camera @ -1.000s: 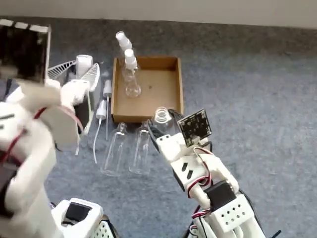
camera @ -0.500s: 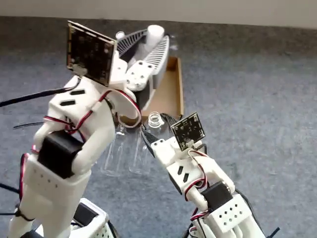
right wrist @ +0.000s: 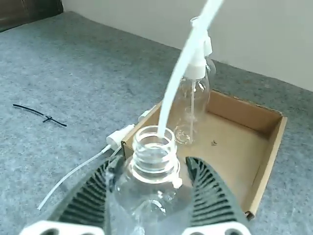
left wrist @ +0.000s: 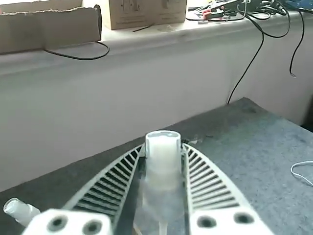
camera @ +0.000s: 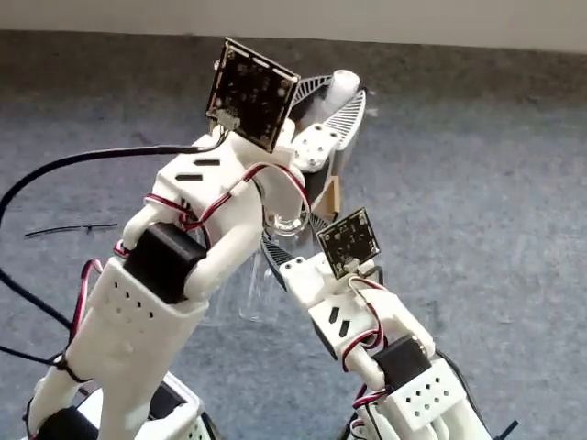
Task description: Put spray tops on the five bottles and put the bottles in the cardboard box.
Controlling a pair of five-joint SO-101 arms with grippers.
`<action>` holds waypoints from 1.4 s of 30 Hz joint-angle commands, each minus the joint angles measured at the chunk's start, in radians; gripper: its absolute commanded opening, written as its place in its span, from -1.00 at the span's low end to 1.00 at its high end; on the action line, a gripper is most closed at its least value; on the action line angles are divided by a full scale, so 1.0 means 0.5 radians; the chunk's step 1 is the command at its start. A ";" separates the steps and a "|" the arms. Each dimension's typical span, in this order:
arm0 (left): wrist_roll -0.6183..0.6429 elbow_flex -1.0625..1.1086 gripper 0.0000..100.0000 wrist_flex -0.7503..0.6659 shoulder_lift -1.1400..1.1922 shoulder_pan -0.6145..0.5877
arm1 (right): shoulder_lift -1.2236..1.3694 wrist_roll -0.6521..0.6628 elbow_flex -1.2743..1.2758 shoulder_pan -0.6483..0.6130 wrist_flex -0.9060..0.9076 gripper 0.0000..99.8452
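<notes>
From the high view I see my left gripper [camera: 332, 101] raised over the cardboard box [camera: 333, 195], clamped on a spray top [camera: 345, 84]. My left wrist view shows that top pinched between both fingers. In my right wrist view the right gripper [right wrist: 151, 169] grasps an open bottle [right wrist: 149, 196] just beside the box, the top's tube [right wrist: 183, 68] dipping into its neck, and a capped bottle [right wrist: 194, 98] sits inside the box.

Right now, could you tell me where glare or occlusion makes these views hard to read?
High view: the left arm hides most of the box. Left wrist view: the white spray top hides part of the dark table behind it. Right wrist view: highlights glint on the clear bottle.
</notes>
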 commanded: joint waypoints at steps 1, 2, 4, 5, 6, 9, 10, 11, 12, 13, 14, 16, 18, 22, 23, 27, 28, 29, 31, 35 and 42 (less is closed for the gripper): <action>0.021 -0.008 -0.99 -0.031 0.008 0.008 | 0.002 -0.021 -0.038 -0.011 -0.048 -0.99; 0.021 -0.005 -0.99 -0.031 0.002 0.008 | 0.002 -0.021 -0.041 -0.011 -0.048 -0.99; 0.021 0.032 -0.99 -0.028 -0.005 0.005 | 0.002 -0.021 -0.044 -0.008 -0.048 -0.99; 0.021 0.069 -0.99 -0.031 -0.008 0.005 | 0.002 -0.028 -0.044 -0.008 -0.048 -0.99; 0.021 0.100 -0.99 -0.031 -0.011 0.002 | -0.005 -0.061 -0.044 -0.005 -0.048 -0.99; 0.021 0.213 -0.99 -0.031 -0.011 -0.075 | -0.103 -0.178 -0.044 0.078 -0.048 -0.99; 0.021 0.247 -0.99 -0.031 -0.011 -0.103 | -0.158 -0.184 -0.038 0.112 -0.044 -0.99; 0.021 0.275 -0.99 -0.031 -0.011 -0.133 | -0.216 -0.190 -0.029 0.137 -0.044 -0.99; 0.021 0.302 -0.99 -0.031 -0.011 -0.161 | -0.278 -0.196 -0.029 0.146 -0.044 -0.99; 0.021 0.324 -0.99 -0.031 -0.011 -0.180 | -0.324 -0.196 -0.026 0.149 -0.035 -0.99; 0.021 0.345 -0.99 -0.031 -0.011 -0.192 | -0.367 -0.196 -0.023 0.152 -0.032 -0.99; 0.018 0.397 -0.99 -0.028 -0.011 -0.195 | -0.404 -0.196 -0.023 0.155 -0.005 -0.99; 0.015 0.459 -0.99 -0.028 -0.011 -0.183 | -0.404 -0.196 -0.026 0.155 0.017 -0.99; 0.009 0.545 -0.99 0.018 -0.057 -0.173 | -0.404 -0.199 -0.023 0.155 0.020 -0.99; 0.009 0.563 -0.99 0.049 -0.094 -0.173 | -0.404 -0.199 -0.023 0.155 0.020 -0.99; 0.006 0.618 -0.99 0.175 -0.321 -0.173 | -0.404 -0.199 -0.023 0.155 0.020 -0.99; 0.006 0.646 -0.97 0.187 -0.370 -0.176 | -0.404 -0.199 -0.023 0.155 0.020 -0.99; 0.006 0.683 -0.94 0.190 -0.416 -0.176 | -0.404 -0.199 -0.023 0.155 0.020 -0.99; 0.006 0.766 -0.84 0.199 -0.502 -0.176 | -0.404 -0.199 -0.023 0.155 0.020 -0.99; 0.006 0.873 -0.76 0.199 -0.621 -0.186 | -0.404 -0.199 -0.020 0.155 0.020 -0.99; -0.126 0.741 -0.76 0.199 -0.778 -0.176 | -0.404 -0.196 0.072 0.155 0.017 -0.99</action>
